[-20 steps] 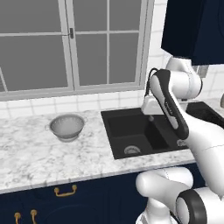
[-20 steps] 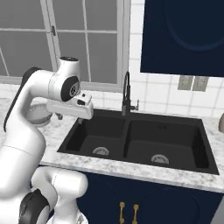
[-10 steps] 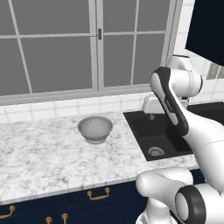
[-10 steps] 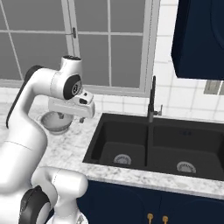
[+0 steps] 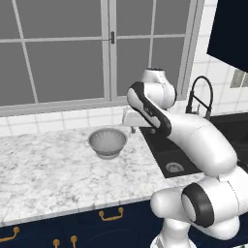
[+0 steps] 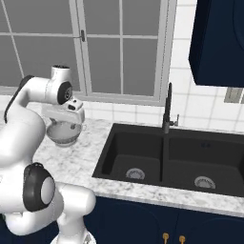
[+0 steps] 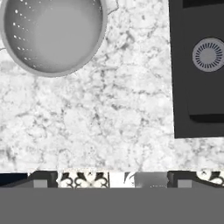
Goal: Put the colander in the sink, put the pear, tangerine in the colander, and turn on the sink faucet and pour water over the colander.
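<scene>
The silvery perforated colander [image 5: 107, 142] stands upright on the marble counter, left of the black sink [image 5: 167, 151]. My gripper [image 5: 131, 128] hangs above the counter between the colander's right rim and the sink's left edge. In the right base view the hand partly covers the colander [image 6: 63, 134]. The hand view looks straight down: the colander [image 7: 52, 35] is at the upper left, the sink [image 7: 179, 87] with its round drain [image 7: 209, 54] is at the right, and my gripper [image 7: 111, 179] is open with nothing between its fingertips. The black gooseneck faucet [image 6: 167, 108] rises behind the sink. Pear and tangerine are out of view.
A large window [image 5: 97, 48] runs behind the counter, over a tiled backsplash. A dark wall cupboard [image 6: 219, 43] hangs at the upper right. Navy drawers with brass handles [image 5: 111, 214] sit below the counter [image 5: 48, 174]. The sink's right basin [image 6: 205, 162] lies further right.
The base has driven left, so the whole scene has slid right in both base views. The colander now sits just beside my hand. The jaws stay open.
</scene>
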